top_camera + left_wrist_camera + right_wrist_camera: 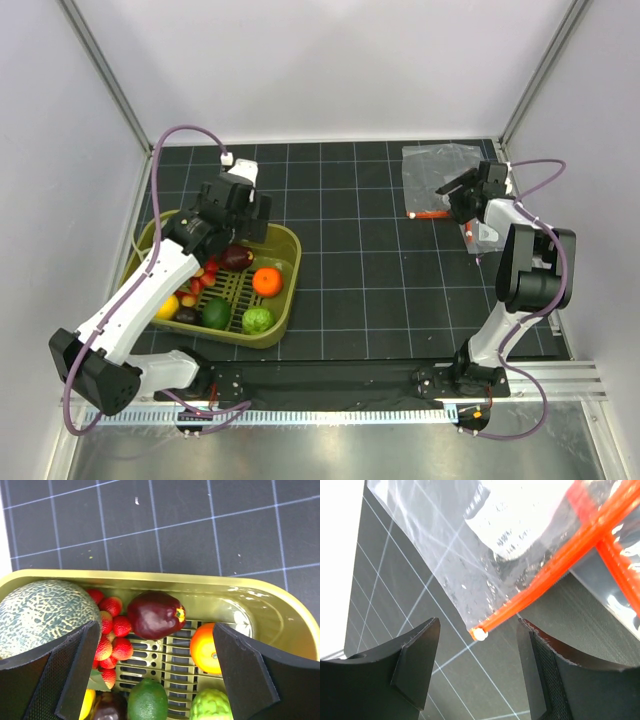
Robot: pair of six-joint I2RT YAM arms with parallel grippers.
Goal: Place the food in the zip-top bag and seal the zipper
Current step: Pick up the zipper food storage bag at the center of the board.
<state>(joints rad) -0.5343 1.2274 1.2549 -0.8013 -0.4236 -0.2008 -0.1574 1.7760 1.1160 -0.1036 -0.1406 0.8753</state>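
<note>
We record a black mat (360,290) ruled with a thin white grid. Behind it stands a plain white back wall (330,60), and white side walls (50,200) flank it. An aluminium post (110,75) rises at each far corner. Along its near edge run a silver rail (560,378) and brushed steel sheet (350,455). The light is even and soft.

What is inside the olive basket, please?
In the basket: a melon, strawberries, a dark red fruit, an orange, a lime, a pale-green bumpy fruit, a yellow piece. The left arm hides the far-left part, so more may lie there.
</note>
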